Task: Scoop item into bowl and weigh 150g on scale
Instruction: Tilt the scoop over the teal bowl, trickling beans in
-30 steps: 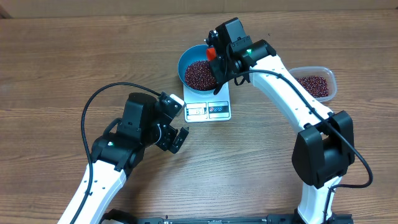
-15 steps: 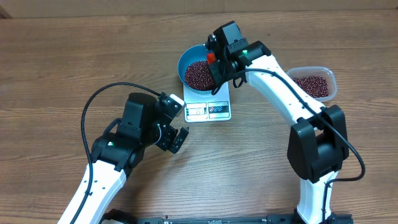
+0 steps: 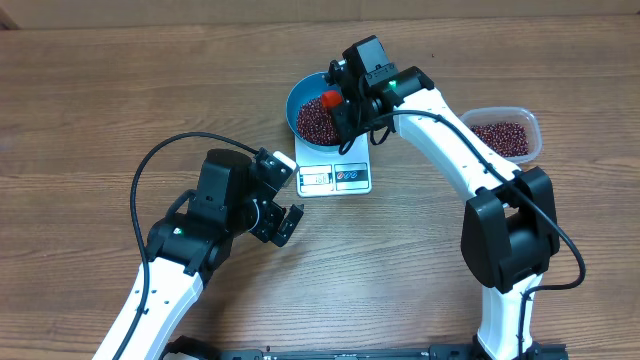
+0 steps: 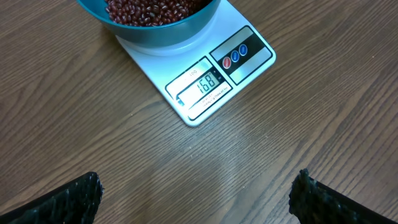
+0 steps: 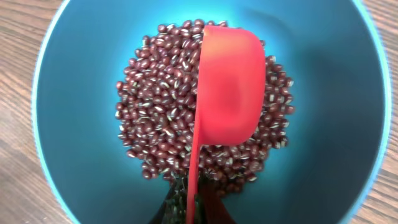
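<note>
A red scoop (image 5: 227,93) pinched tight in the right gripper (image 3: 342,108), tipped sideways over the beans (image 5: 155,124) in the blue bowl (image 5: 81,74), bowl sat on the white scale (image 4: 205,87), left gripper (image 3: 287,224) stood wide open, nearer and left.

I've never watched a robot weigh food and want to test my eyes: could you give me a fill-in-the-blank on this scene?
1. The blue bowl of beans stands on the white ____.
2. The right end effector grips a ____ scoop over the beans.
3. The left end effector is ____, holding nothing.
Missing words: scale, red, open.
</note>
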